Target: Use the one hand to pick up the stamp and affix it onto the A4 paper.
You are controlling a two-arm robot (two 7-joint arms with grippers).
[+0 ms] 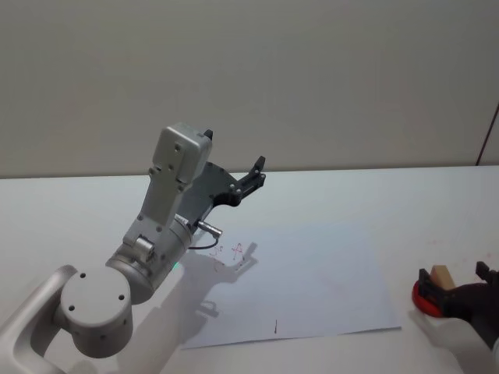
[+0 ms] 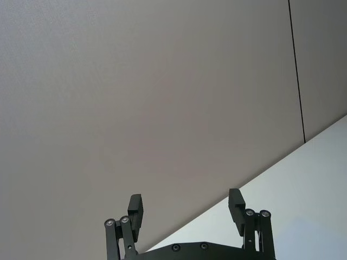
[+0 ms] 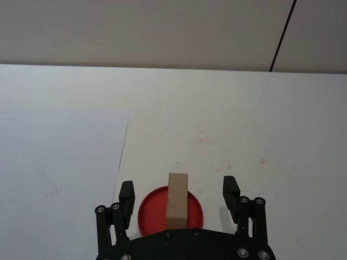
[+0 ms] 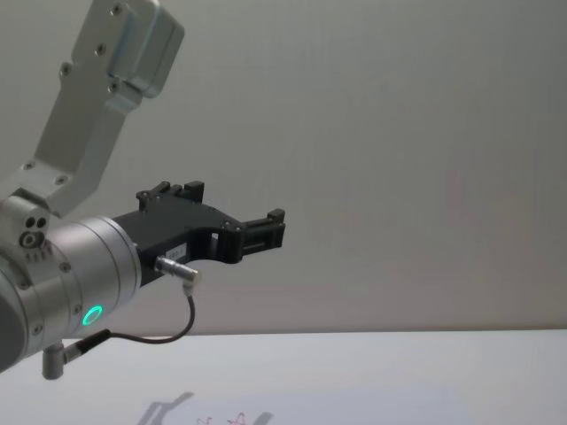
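Note:
The stamp (image 3: 177,201), a plain tan wooden block, stands upright on a round red ink pad (image 3: 154,214). My right gripper (image 3: 178,185) is open around it, one finger on each side with a gap to the block. In the head view this gripper (image 1: 455,277) is at the lower right of the table with the stamp (image 1: 442,274) between its fingers. The A4 paper (image 1: 312,284) lies flat to the left of the pad and bears small red marks (image 1: 236,251). My left gripper (image 1: 253,175) is held high above the paper's far left corner, open (image 2: 185,197) and pointing at the wall.
The left arm (image 4: 80,292), with a green lit ring and a looping cable, stands raised over the table's left side. Faint red ink specks (image 3: 203,141) dot the white table (image 3: 244,108) beyond the pad. A grey wall rises behind the table's far edge.

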